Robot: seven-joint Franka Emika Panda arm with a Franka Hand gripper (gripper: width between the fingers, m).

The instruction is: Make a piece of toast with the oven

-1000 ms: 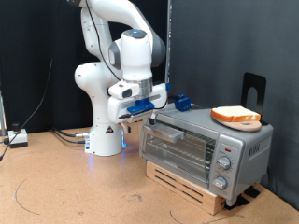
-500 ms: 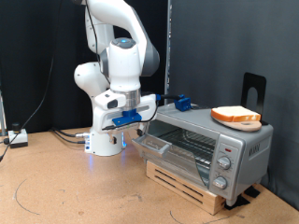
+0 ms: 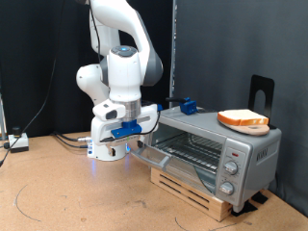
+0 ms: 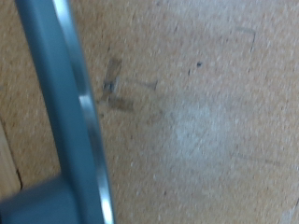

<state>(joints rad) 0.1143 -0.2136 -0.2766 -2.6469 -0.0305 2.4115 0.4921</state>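
The silver-grey oven (image 3: 241,142) stands on a wooden pallet at the exterior view's right. Its glass door (image 3: 162,154) hangs partly open, tilted down and outward, and the wire rack shows inside. The piece of toast (image 3: 243,119) lies on top of the oven, near its right end. My gripper (image 3: 132,136), with a blue mount, is at the door's outer edge by the handle. The wrist view shows the grey-blue door handle (image 4: 79,121) running down the left of the picture close up, above the cork table (image 4: 206,112). No fingers show there.
The wooden pallet (image 3: 192,191) lifts the oven off the cork table. Round knobs (image 3: 230,169) sit on the oven's right panel. A black stand (image 3: 261,91) rises behind the oven, and a blue object (image 3: 188,106) lies on top of the oven. The robot base (image 3: 106,146) and cables (image 3: 19,142) are at left.
My gripper has moved down and towards the exterior view's left, away from the oven front. The oven door has swung from nearly closed to well open.
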